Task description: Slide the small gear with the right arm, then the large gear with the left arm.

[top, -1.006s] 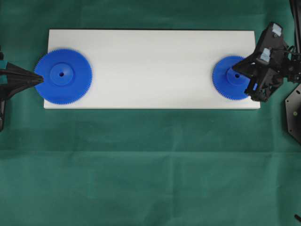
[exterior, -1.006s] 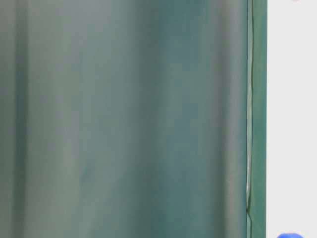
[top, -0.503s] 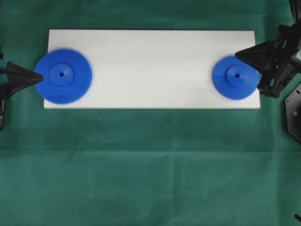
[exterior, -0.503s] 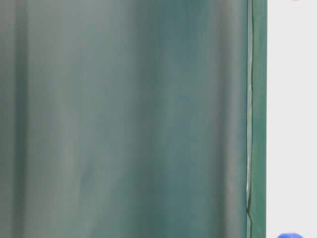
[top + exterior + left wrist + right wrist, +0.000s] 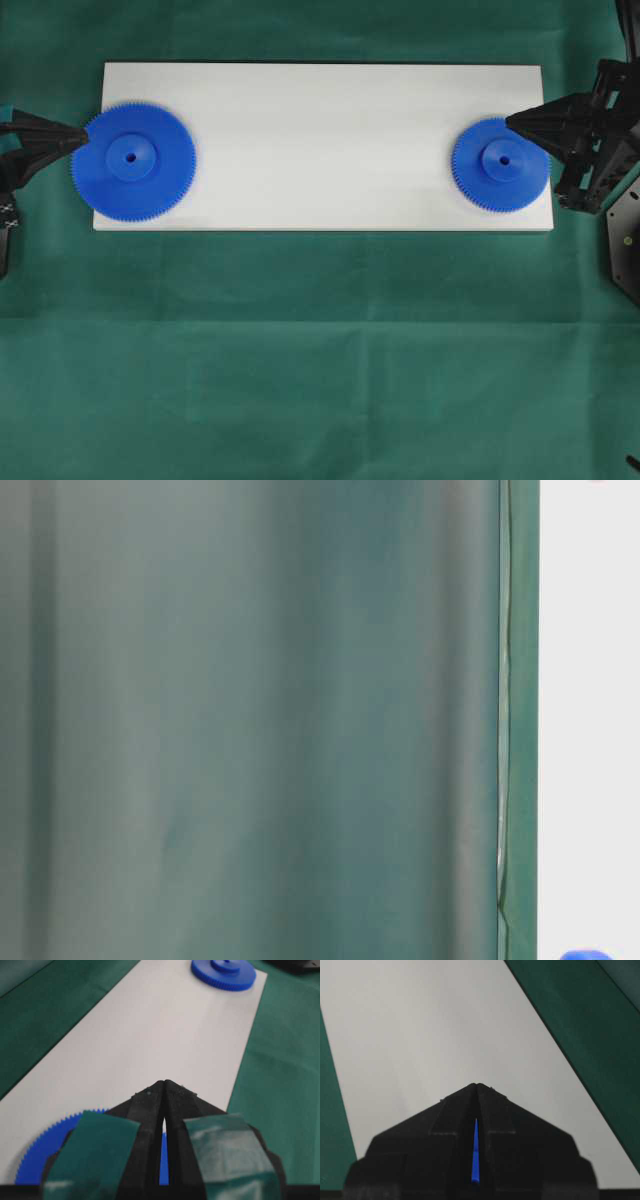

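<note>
Both pointed grippers are pinched closed on nothing: the left gripper (image 5: 82, 135) tip meets the large gear (image 5: 133, 161) at its upper left rim, the right gripper (image 5: 512, 121) tip sits at the small gear (image 5: 500, 165)'s upper right edge. The gears lie flat at opposite ends of a white board (image 5: 320, 130) on green cloth (image 5: 320, 350).

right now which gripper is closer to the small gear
Right. The right gripper has its closed tip at the upper right rim of the small gear; the left gripper sits across the white board at the large gear.

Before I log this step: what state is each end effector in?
Left end effector: closed, holding nothing.
Right end effector: closed, holding nothing.
</note>
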Tool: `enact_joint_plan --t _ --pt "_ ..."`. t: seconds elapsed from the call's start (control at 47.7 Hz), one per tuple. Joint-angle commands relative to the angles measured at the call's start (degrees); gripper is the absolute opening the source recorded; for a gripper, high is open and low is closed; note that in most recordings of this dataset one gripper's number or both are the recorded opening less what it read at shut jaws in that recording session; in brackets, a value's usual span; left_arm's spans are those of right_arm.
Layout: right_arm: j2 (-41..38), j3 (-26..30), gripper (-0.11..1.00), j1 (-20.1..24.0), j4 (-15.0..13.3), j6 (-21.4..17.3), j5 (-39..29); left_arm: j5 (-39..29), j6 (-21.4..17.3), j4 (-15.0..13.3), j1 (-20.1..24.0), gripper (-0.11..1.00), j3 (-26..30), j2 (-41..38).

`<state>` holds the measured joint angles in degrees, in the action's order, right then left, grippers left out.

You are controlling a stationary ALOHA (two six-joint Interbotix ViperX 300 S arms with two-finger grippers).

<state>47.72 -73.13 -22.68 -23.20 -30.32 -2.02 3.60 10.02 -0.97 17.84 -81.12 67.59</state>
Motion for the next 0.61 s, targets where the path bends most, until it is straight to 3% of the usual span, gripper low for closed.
enact_joint_plan --t 0.0,0.189,0.587 --pt "-0.1 0.6 0.50 -0.2 -0.2 -0.1 0.5 -1.9 -0.1 -0.1 0.2 0.00 1.0 -1.6" --pt "-0.3 0.6 0.50 -0.2 -0.1 -0.2 0.6 -8.6 -0.1 0.0 0.5 0.00 3.1 -8.3" --pt "-0.1 -0.2 0.50 0.1 0.1 -0.4 0.7 -8.5 -4.0 0.2 1.8 0.00 7.5 -21.1"
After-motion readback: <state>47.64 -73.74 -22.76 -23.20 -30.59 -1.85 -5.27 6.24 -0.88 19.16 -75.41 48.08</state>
